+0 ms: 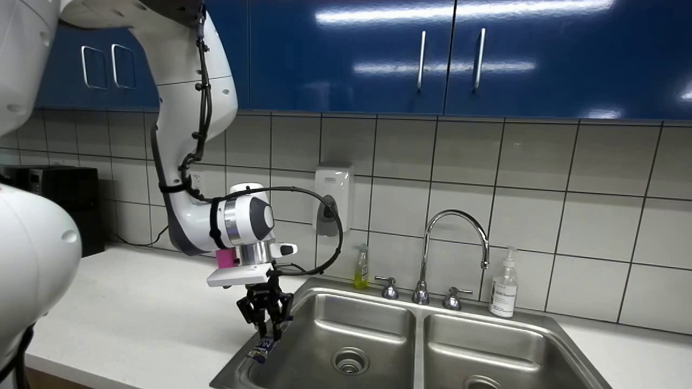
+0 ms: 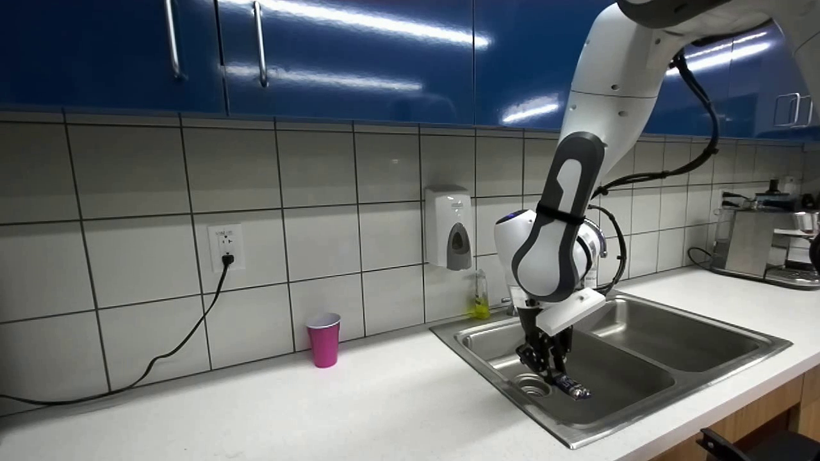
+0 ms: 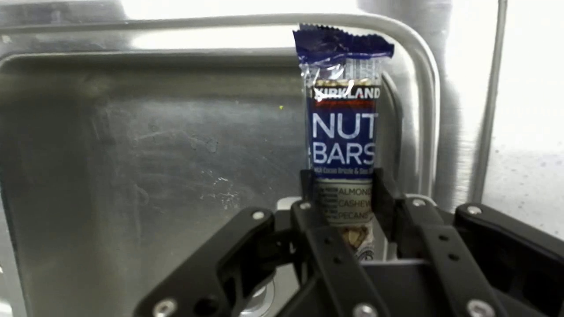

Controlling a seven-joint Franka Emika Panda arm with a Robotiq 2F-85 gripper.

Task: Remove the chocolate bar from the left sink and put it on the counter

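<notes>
The nut bar [image 3: 343, 132] is a slim wrapped bar with a blue label and purple end. In the wrist view it stands between the two fingers of my gripper [image 3: 341, 187], which press on its sides; its near end is partly hidden by the gripper. In both exterior views the bar [image 1: 263, 350] [image 2: 572, 387] sticks out from the closed fingertips [image 1: 269, 330] [image 2: 552, 372]. It is held over the left sink [image 1: 373, 324] [image 2: 615, 374] [image 3: 176, 158], near the side rim beside the counter [image 1: 162, 313] [image 2: 320, 410] [image 3: 528, 176].
A pink cup [image 2: 324, 339] stands on the counter by the tiled wall. The faucet [image 1: 427, 254], a yellow-green soap bottle [image 1: 361, 267] and a white pump bottle [image 1: 504, 289] stand behind the sinks. The right basin [image 1: 486, 335] adjoins. A dispenser [image 2: 448, 227] hangs on the wall.
</notes>
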